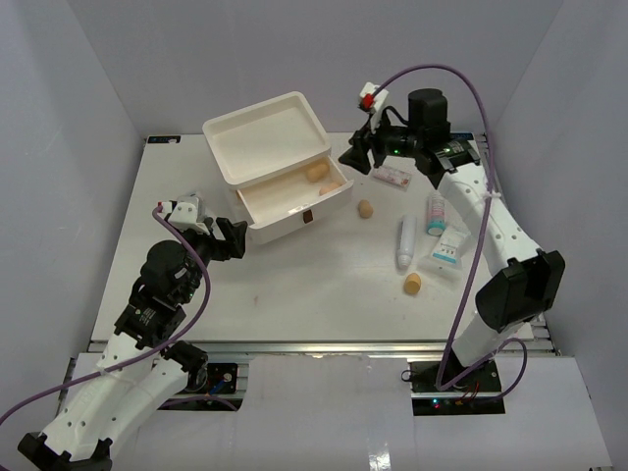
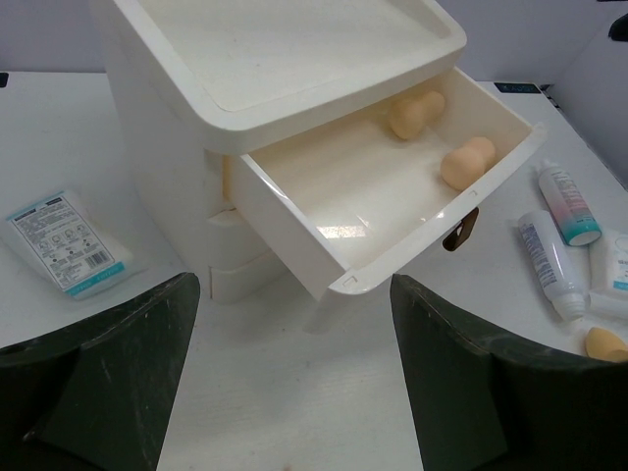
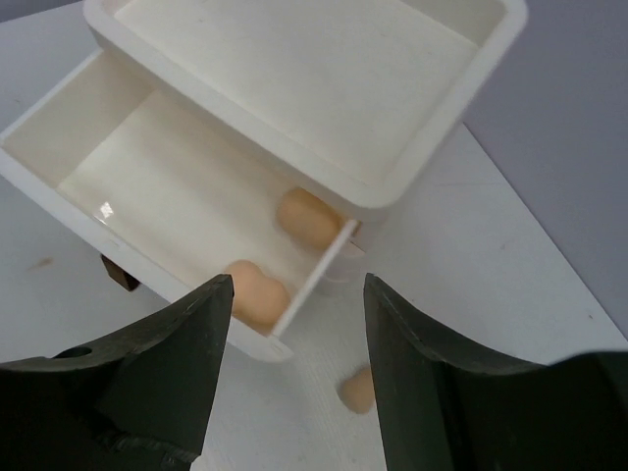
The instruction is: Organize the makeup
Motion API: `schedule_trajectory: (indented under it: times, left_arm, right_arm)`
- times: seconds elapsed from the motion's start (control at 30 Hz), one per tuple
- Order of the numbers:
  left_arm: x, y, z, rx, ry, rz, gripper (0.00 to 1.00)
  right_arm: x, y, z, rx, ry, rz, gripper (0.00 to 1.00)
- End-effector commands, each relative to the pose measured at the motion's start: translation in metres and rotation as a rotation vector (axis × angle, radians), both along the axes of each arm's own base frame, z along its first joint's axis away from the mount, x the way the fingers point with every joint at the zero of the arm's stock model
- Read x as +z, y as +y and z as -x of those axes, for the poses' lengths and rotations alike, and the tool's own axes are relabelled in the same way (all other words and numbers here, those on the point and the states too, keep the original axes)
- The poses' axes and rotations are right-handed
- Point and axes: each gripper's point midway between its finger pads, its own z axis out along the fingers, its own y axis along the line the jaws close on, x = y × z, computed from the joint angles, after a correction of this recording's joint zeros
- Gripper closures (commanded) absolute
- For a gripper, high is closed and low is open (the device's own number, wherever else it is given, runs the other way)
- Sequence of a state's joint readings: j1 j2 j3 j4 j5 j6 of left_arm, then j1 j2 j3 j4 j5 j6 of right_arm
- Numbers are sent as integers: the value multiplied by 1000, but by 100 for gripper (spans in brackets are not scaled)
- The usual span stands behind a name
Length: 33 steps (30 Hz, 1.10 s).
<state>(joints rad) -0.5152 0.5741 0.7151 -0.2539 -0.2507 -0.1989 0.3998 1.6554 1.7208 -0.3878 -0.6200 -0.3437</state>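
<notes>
My right gripper (image 1: 357,155) hangs released, empty, just over the end of the open drawer (image 1: 285,224) — two tan sponges (image 3: 306,218) lie inside, likely why I'm parted here — a third sponge (image 1: 365,208) sits loose on the table (image 1: 294,285) nearby.

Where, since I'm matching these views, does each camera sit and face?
Top external: above and behind the bases, looking down on the table; both arms, left gripper and right gripper show.
Left wrist: on the left arm, facing the open drawer; its fingers below.
Right wrist: on the right arm, looking down on the drawer's end; its fingers below.
All share the drawer's two sponges.
</notes>
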Motion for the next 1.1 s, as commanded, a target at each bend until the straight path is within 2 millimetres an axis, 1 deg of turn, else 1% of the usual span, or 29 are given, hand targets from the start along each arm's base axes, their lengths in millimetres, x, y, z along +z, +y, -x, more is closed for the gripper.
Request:
schedule_trajectory:
  times: [0.0, 0.03, 0.07, 0.1, 0.17, 0.2, 0.3, 0.37, 0.4, 0.47, 0.53, 0.73, 0.9, 1.07]
  left_arm:
    - [6, -2, 2, -19, -21, 7, 10]
    - [6, -3, 2, -22, -19, 6, 10]
    - [6, -3, 2, -23, -18, 7, 10]
    - [6, -3, 2, -25, -18, 6, 10]
    - [5, -4, 1, -25, -16, 5, 10]
    - [5, -3, 1, -24, -16, 6, 10]
    - [5, -3, 1, -21, -15, 4, 10]
    - [4, -3, 1, -20, -14, 3, 10]
    - [4, -3, 1, -19, -14, 3, 10]
    - [4, -2, 0, -17, -12, 0, 10]
    - [3, -2, 0, -17, -10, -1, 10]
    - [0, -3, -2, -18, -1, -5, 10]
    - [0, -4, -2, -21, 1, -7, 10]
    - [0, -4, -2, -24, 1, -7, 10]
  right_arm:
    - [-8, -54, -20, -97, 61, -59, 38]
    - [-17, -61, -25, -119, 83, -54, 38]
    - [-33, -67, -32, -157, 125, -44, 39]
    - [-52, -75, -43, -225, 176, -26, 39]
    - [-81, -88, -59, -370, 272, -6, 38]
    - [-99, -91, -68, -419, 322, 7, 37]
    - [-140, -99, -85, -550, 459, 28, 35]
    - [-166, -100, -90, -581, 536, 44, 34]
    - [-182, -100, -92, -609, 585, 51, 33]
    - [-199, -99, -94, -628, 627, 60, 34]
    - [-219, -100, -96, -655, 669, 78, 36]
    - [-255, -95, -88, -647, 750, 108, 41]
    - [-275, -88, -78, -616, 832, 101, 43]
    - [-289, -83, -70, -599, 895, 93, 43]
